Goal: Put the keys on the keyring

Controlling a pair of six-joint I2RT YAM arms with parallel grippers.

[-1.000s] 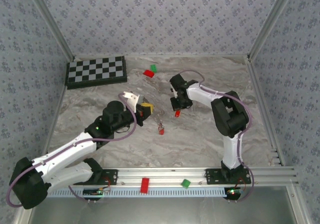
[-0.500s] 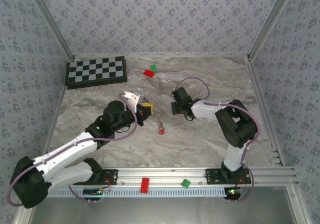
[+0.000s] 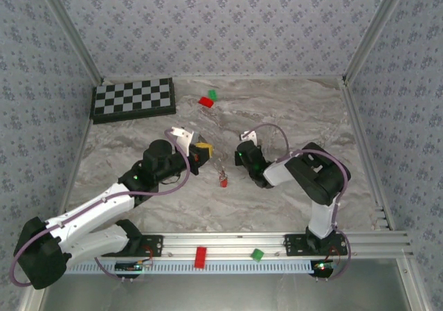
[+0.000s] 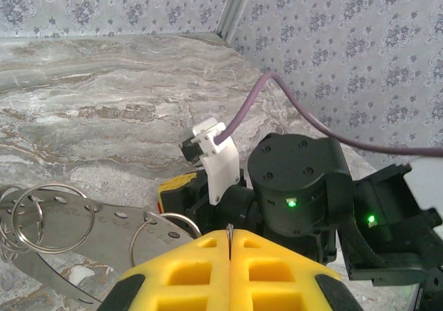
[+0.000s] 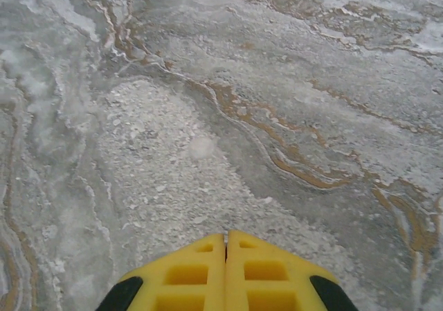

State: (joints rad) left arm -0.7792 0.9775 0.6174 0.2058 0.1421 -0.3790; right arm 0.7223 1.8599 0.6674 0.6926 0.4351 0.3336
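Note:
In the left wrist view my left gripper [image 4: 229,233] is shut on a thin silver wire of the keyring [image 4: 83,222], a dull grey band with holes and wire rings that trails off to the left. In the top view this gripper [image 3: 205,149] sits mid-table. Red keys [image 3: 223,181] lie on the marble just in front of it, with a thin chain running up from them. My right gripper [image 3: 241,155] is low and close to the left one. Its yellow fingers [image 5: 201,273] are pressed together over bare marble with nothing between them. The right wrist [image 4: 297,179] looms right behind the left fingertips.
A checkerboard [image 3: 133,98] lies at the back left. A red block [image 3: 205,102] and a green block [image 3: 212,95] sit near the back wall. Another red block [image 3: 201,255] and a green one [image 3: 257,255] rest on the front rail. Patterned walls close in three sides.
The right arm has folded down, and its gripper has turned nearly on the spot. A red bit at its tip one second ago no longer shows. The left arm has not moved.

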